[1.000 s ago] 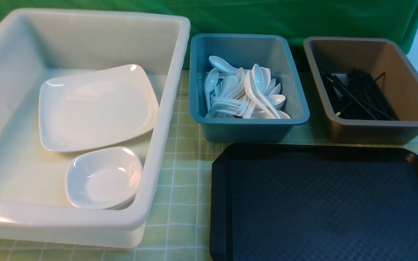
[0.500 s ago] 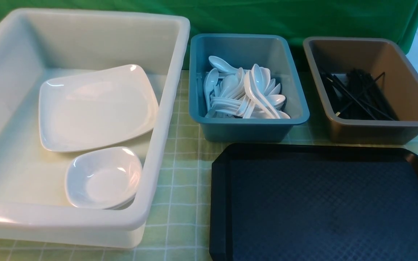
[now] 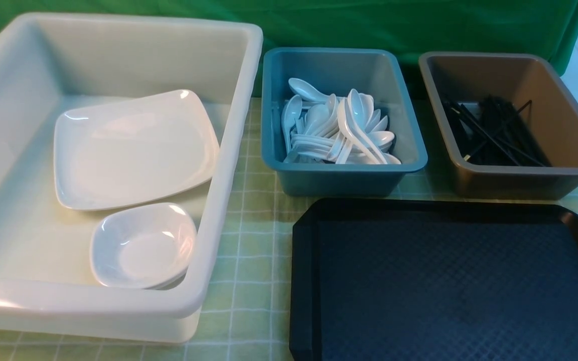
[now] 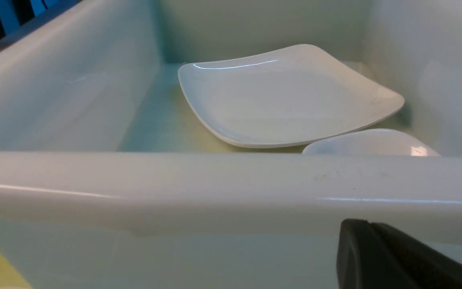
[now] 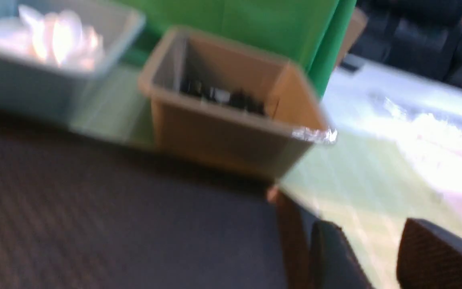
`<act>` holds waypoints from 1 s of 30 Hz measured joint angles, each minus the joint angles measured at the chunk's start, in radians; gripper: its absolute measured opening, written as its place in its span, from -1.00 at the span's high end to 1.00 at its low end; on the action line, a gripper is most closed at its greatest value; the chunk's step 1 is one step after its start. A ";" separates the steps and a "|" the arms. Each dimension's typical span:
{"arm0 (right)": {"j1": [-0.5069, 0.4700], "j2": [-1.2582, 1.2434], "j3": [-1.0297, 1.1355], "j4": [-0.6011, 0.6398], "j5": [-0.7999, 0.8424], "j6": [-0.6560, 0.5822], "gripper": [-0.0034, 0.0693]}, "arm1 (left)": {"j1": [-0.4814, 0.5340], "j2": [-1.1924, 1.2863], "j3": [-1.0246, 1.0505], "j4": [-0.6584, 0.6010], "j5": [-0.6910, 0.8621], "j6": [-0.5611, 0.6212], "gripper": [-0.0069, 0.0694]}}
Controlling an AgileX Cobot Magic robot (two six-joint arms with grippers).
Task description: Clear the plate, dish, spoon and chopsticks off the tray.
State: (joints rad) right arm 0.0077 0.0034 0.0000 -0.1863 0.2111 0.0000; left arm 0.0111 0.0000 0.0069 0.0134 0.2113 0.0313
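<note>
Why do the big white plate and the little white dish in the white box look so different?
The plate is much wider than the small dish. The plate is shallow and nearly flat; the small dish is deeper, like a bowl. The plate lies farther back in the white tub, the small dish nearer the front wall. Both are glossy white with rounded-square shapes.

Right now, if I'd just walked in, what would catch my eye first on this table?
Probably the big white tub on the left, with a large white plate and a small dish lying in it. Behind the middle, a blue bin holds a heap of white spoons, and a brown bin to its right holds black chopsticks. In front of those bins lies a bare black tray.
</note>
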 joint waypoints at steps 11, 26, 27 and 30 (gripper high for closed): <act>-0.001 -0.001 0.008 0.007 0.026 0.000 0.25 | 0.000 -0.001 0.000 0.000 0.000 0.000 0.85; -0.002 -0.001 0.008 0.007 0.027 0.000 0.25 | 0.000 -0.001 0.000 0.000 0.000 0.000 0.83; -0.002 -0.001 0.008 0.007 0.027 0.000 0.25 | 0.000 -0.001 0.000 0.000 0.000 0.000 0.83; -0.002 -0.001 0.008 0.008 0.027 0.000 0.25 | 0.000 -0.001 0.000 0.000 0.000 0.000 0.83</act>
State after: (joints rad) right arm 0.0057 0.0025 0.0084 -0.1785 0.2383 0.0000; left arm 0.0111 -0.0005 0.0073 0.0134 0.2114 0.0313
